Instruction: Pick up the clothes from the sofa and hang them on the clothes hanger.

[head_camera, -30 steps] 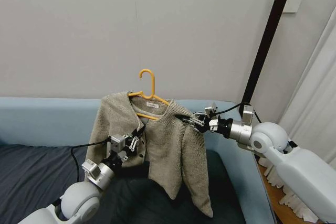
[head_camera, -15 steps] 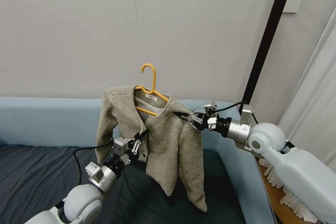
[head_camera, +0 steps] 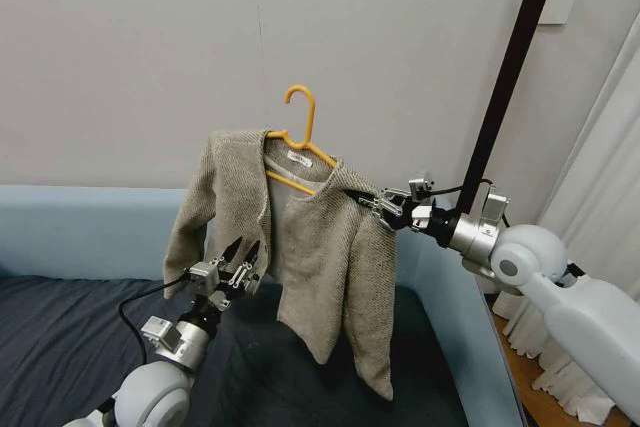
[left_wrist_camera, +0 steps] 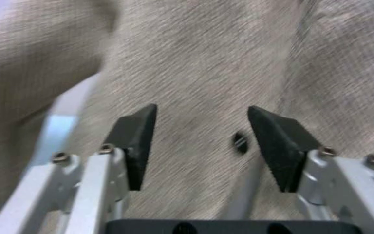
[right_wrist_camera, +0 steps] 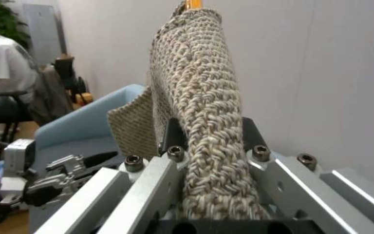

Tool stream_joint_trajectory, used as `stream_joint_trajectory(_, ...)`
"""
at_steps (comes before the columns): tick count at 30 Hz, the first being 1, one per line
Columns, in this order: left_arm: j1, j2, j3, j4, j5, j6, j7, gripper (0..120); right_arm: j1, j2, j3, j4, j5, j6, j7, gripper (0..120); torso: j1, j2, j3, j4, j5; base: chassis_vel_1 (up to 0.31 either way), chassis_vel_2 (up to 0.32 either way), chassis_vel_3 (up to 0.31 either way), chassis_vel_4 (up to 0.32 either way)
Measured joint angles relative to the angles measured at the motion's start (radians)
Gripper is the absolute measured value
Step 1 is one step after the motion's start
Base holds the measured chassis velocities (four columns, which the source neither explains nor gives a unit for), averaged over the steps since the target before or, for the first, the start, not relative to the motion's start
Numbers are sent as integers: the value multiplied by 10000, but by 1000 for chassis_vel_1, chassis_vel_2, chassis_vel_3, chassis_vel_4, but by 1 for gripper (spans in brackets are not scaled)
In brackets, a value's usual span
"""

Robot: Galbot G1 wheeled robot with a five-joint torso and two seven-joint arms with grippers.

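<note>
A beige knitted cardigan [head_camera: 322, 247] hangs on an orange hanger [head_camera: 301, 113], held in the air above the sofa. My right gripper [head_camera: 372, 201] is shut on the cardigan's shoulder over the hanger's arm; in the right wrist view the knit [right_wrist_camera: 206, 122] is pinched between the fingers [right_wrist_camera: 171, 139]. My left gripper [head_camera: 240, 253] stands open just below and in front of the cardigan's front edge, holding nothing. In the left wrist view its gripper [left_wrist_camera: 203, 146] faces the fabric [left_wrist_camera: 200, 63] and a dark button [left_wrist_camera: 239, 142].
The light blue sofa [head_camera: 80, 227] with a dark blue seat cushion [head_camera: 60, 337] lies below. A black rack pole [head_camera: 505, 87] rises at the right, with a white curtain [head_camera: 600, 177] beyond it. A plain wall stands behind.
The right gripper has lifted the cardigan and hanger higher and a little to the right. The left gripper has let go of the cardigan's front and now stands open below it.
</note>
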Motion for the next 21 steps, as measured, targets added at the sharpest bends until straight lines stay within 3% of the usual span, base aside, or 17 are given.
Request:
stream_joint_trajectory(2, 143, -54, -73, 38, 134, 52, -168, 68, -1, -128, 36, 76, -3, -24, 119, 8, -1, 0, 0, 0, -1, 0, 0, 0, 0)
stream_joint_trajectory(7, 663, -470, -397, 298, 841, 290, -1004, 89, -143, -1041, 673, 919, 391, -491, 1510, 8, -1, 0, 0, -2, -2, 0, 0, 0, 0)
stream_joint_trajectory(13, 724, -712, -461, 428, 1139, 362, -1314, 99, -168, -1335, 1079, 1483, 1016, -884, 3493, 8, -1, 0, -1, -2, -3, 0, 0, 0, 0)
stream_joint_trajectory(17, 736, -802, -465, 407, 1209, 427, -1410, 100, -44, -1435, 1324, 1900, 1571, -1289, 5776, 8, -1, 0, 0, 1, -1, 0, 0, 0, 0)
stream_joint_trajectory(18, 749, -813, -509, 307, 1224, 470, -1436, 100, 82, -1513, 1558, 2109, 1846, -1656, 7458, 8, -1, 0, 1, 1, -1, 0, 0, 0, 0)
stream_joint_trajectory(21, 840, -810, -691, 206, 1229, 498, -1454, 100, 65, -1684, 2018, 2312, 1869, -1965, 8613, 8, 0, 0, 1, 0, 1, 0, 0, 0, 0)
